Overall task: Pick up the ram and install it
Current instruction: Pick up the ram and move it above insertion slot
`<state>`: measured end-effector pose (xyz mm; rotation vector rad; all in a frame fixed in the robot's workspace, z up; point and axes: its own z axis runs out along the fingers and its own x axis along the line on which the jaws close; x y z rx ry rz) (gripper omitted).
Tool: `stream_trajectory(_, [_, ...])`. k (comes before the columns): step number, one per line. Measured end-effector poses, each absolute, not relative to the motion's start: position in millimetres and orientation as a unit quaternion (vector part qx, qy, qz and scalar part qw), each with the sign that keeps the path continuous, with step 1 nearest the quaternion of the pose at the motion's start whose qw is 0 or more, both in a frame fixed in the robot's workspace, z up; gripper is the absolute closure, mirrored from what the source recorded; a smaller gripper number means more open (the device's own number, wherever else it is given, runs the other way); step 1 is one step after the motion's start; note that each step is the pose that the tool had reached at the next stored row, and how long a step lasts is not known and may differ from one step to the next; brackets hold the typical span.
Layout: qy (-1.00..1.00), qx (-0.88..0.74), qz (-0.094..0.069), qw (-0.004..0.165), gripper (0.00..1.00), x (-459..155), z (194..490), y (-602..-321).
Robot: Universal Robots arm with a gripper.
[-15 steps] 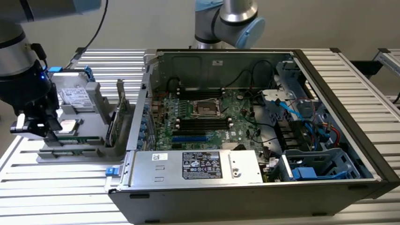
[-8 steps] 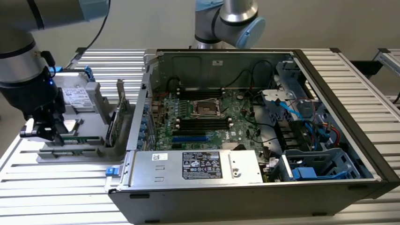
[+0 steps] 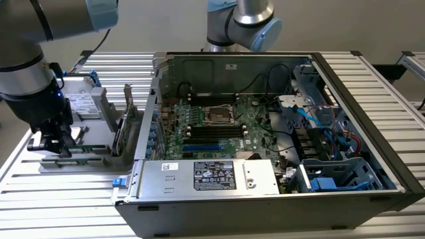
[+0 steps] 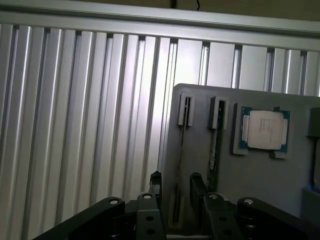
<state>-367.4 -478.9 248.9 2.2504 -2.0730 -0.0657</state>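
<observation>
Pincer (image 4: pixel 176 181) jaws stood partly open, its two black fingers (image 4: pixel 155 184) set one on each side of the ram (image 4: pixel 178 150). A sliver of gap showed on either side of it, so the pincer gripped nothing. The ram stood on its edge, seen as a thin line, with its far end seated in a small grey slotted clip on the grey tray (image 4: pixel 280 185).

Just beside it a second stick (image 4: pixel 214 150) stood on edge in a clip of its own, parallel to the first, its green board and dark chips showing. That made two sticks and two clips. Beyond the second stick one square silver processor (image 4: pixel 264 129) lay flat in a recess of the same tray. The tray rested on the ribbed aluminium surface (image 4: pixel 75 125).

In the exterior view the pincer (image 3: pixel 54 144) hung low over the tray at that view's left. One silver hard drive (image 3: pixel 85 104) with blue rails stood further back on the tray. One open computer case (image 3: pixel 391 149) lay right beside the tray, toward that view's right, its one motherboard (image 3: pixel 219 124) exposed, with black slots on both sides of the socket. One labelled power supply (image 3: pixel 212 177) sat along the case's near edge.
</observation>
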Motion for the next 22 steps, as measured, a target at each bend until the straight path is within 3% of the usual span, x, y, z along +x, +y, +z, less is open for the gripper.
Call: stream_trajectory(22, [-0.677, 0.735, -0.021, 0.041, 0.64, -369.1, 210.8, -466.2])
